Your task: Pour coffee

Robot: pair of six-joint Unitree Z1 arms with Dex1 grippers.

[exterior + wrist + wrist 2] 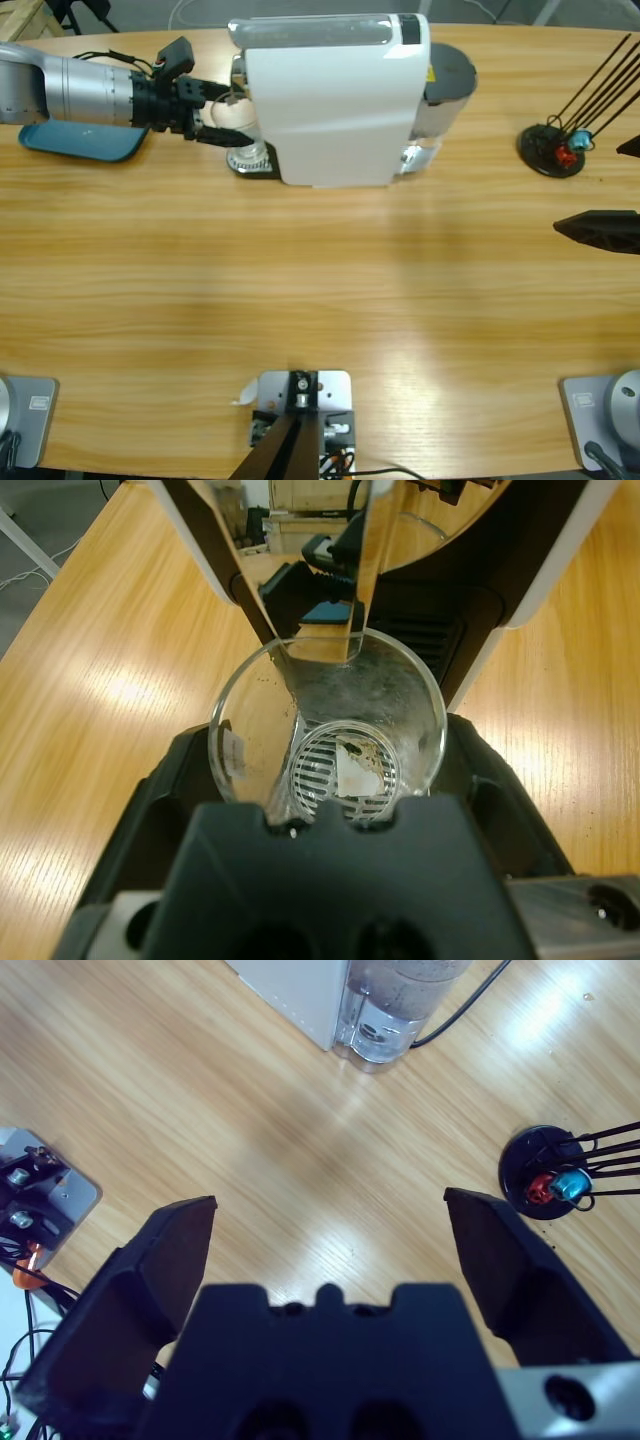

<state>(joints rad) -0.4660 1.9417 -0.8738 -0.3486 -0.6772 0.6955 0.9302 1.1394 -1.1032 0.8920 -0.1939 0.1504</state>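
In the left wrist view, a clear glass (328, 742) is seen just ahead of the black body of the left gripper (330, 805), and the black fingers (150, 810) are closed around its sides, so the glass is grasped. The glass stands upright on the slotted drip grid (345, 772) of a white coffee machine (520, 570), directly under the spout (325, 590). Brown specks are seen on the inside of the glass; whether any coffee lies at the bottom cannot be told.

In the high view, the left arm (70, 90) is seen reaching in from the left edge of the table (320, 300), with the gripper (222, 118) at the front of the machine (335, 100). A blue tray (80, 140) lies under the arm.

In the right wrist view, the fingers (165, 1260) of the right gripper (330, 1250) are spread wide with nothing between them, above bare table (250, 1130). Further off, a black round stand (545, 1185) with a red and a blue capsule is seen, and beyond it the machine's clear water tank (395, 1010).
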